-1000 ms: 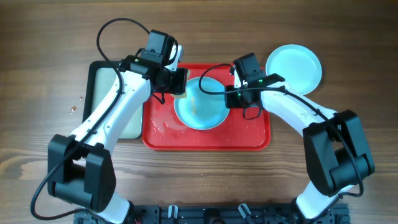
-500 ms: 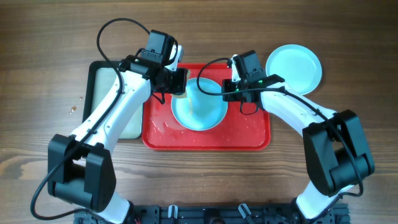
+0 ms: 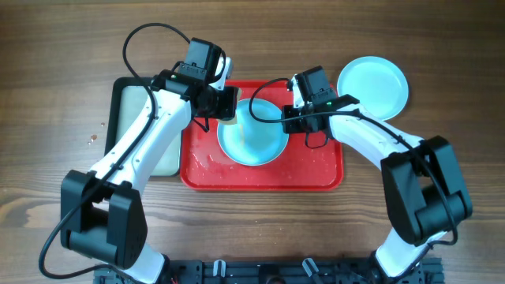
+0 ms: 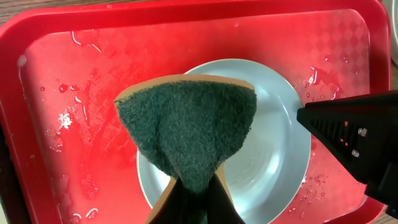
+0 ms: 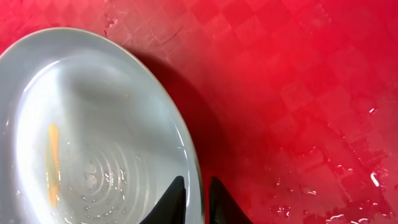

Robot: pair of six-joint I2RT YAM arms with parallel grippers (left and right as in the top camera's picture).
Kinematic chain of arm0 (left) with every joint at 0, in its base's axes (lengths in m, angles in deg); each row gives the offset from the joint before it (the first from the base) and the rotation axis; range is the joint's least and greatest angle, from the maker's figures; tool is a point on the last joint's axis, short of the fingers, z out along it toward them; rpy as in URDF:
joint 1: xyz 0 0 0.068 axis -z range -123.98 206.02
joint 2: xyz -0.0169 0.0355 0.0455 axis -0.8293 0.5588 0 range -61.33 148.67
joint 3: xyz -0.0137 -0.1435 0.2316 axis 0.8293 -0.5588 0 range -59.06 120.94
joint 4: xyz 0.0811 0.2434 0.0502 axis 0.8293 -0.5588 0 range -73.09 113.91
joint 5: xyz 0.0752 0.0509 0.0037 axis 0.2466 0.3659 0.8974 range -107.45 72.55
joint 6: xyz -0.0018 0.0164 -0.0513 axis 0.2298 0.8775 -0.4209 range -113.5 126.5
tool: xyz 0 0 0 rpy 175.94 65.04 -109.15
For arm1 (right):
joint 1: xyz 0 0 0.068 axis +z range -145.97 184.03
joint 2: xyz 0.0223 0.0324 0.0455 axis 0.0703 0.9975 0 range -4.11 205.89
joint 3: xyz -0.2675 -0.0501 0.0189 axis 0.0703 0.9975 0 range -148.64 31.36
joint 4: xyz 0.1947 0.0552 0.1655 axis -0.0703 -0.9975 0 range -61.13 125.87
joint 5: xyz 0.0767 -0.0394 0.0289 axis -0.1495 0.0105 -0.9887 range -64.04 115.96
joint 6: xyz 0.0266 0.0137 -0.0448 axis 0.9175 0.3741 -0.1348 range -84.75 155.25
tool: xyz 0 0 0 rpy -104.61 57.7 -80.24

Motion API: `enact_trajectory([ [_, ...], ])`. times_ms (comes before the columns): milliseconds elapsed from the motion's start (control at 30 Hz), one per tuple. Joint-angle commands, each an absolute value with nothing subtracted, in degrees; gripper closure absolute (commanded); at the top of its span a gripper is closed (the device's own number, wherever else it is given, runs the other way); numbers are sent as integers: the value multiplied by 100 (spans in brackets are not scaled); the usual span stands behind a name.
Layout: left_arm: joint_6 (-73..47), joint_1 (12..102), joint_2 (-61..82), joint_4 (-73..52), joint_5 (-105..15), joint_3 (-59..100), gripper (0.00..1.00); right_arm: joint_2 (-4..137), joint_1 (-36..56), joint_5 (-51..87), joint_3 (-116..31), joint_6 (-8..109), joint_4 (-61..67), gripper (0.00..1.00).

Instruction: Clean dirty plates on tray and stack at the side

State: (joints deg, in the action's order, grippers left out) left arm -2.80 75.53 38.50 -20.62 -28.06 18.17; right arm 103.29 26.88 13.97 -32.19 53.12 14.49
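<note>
a black-rimmed tray lies on the table, outside the left jaws and just beside the red tray. the left jaws are closed on a green-faced sponge, which sticks out ahead of them over 1 pale turquoise plate on the wet red tray. the right jaws pinch that plate's rim, 1 finger inside, 1 outside. an orange streak marks the plate ahead of them. beyond the right jaws, a 2nd turquoise plate sits on the table.
</note>
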Motion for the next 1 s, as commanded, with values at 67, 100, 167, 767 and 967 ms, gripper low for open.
enact_trajectory([
  [67, -315, 7568, 3898, -2030, -2897, 1880, 96, 10606, 2732, 1299, -3188, 5692, 1490, 96],
  [100, -313, 7568, 3898, -2030, -2897, 1880, 96, 10604, 2732, 1231, -3193, 5692, 1536, 96],
  [167, -313, 7568, 3898, -2030, -2897, 1880, 96, 10604, 2728, 907, -3195, 6138, 1545, 96],
  [767, -313, 7568, 3898, -2030, -2897, 1880, 96, 10538, 2728, 1108, -3287, 5303, 1914, 71],
  [967, -313, 7568, 3898, -2030, -2897, 1880, 96, 10541, 2734, 1152, -3278, 5183, 1879, 81],
])
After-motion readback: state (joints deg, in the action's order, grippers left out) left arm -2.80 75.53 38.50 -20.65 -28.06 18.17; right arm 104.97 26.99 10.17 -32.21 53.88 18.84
